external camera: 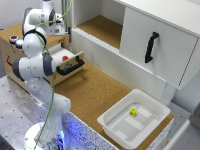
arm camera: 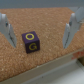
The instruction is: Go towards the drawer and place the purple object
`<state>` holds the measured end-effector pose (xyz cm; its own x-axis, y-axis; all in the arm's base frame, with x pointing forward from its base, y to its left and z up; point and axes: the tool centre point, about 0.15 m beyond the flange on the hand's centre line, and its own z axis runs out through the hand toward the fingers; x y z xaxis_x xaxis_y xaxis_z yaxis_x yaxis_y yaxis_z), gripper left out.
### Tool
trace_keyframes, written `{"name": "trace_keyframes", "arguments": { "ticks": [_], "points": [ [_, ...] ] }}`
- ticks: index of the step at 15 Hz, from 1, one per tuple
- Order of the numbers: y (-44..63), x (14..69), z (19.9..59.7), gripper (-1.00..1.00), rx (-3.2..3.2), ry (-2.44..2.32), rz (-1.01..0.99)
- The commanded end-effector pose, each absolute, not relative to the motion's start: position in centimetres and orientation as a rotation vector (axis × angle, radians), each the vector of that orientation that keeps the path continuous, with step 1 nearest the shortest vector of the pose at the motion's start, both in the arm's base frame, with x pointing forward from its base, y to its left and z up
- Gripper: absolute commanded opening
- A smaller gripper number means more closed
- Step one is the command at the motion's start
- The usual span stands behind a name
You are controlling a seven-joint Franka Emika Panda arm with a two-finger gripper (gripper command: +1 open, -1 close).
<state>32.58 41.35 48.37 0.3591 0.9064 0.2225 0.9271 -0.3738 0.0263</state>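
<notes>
The purple cube (arm camera: 31,42), with yellow letters on its faces, lies on a cork surface in the wrist view. My gripper (arm camera: 37,45) is open and high above it, one finger (arm camera: 6,30) on each side of the cube in the wrist view. In the exterior view the cube is hidden and my hand (external camera: 54,29) is mostly behind the arm, up above the drawer. The drawer (external camera: 70,65) stands pulled open at the exterior view's left, with a plywood front, a black bar handle and white inner walls. A small red thing (external camera: 65,57) lies inside it.
A white plastic tub (external camera: 131,120) holding a small yellow object (external camera: 133,111) sits at the front of the cork counter (external camera: 95,90). A large white cabinet front with a black vertical handle (external camera: 151,47) is at the exterior view's right. A cork-floored shelf (external camera: 102,27) lies behind.
</notes>
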Motion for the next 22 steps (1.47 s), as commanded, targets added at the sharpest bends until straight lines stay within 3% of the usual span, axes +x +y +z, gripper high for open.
{"name": "trace_keyframes", "arguments": {
  "ticks": [1, 12, 13, 22],
  "points": [
    [46.1, 35.2, 47.8, 1.00, -2.425, -2.066, 0.105],
    [48.4, 33.7, 44.6, 1.00, -2.265, -2.223, 0.201],
    [48.4, 33.7, 44.6, -1.00, -2.266, -2.196, 0.171],
    [47.5, 32.5, 44.4, -1.00, -2.263, -2.132, 0.160]
  ]
}}
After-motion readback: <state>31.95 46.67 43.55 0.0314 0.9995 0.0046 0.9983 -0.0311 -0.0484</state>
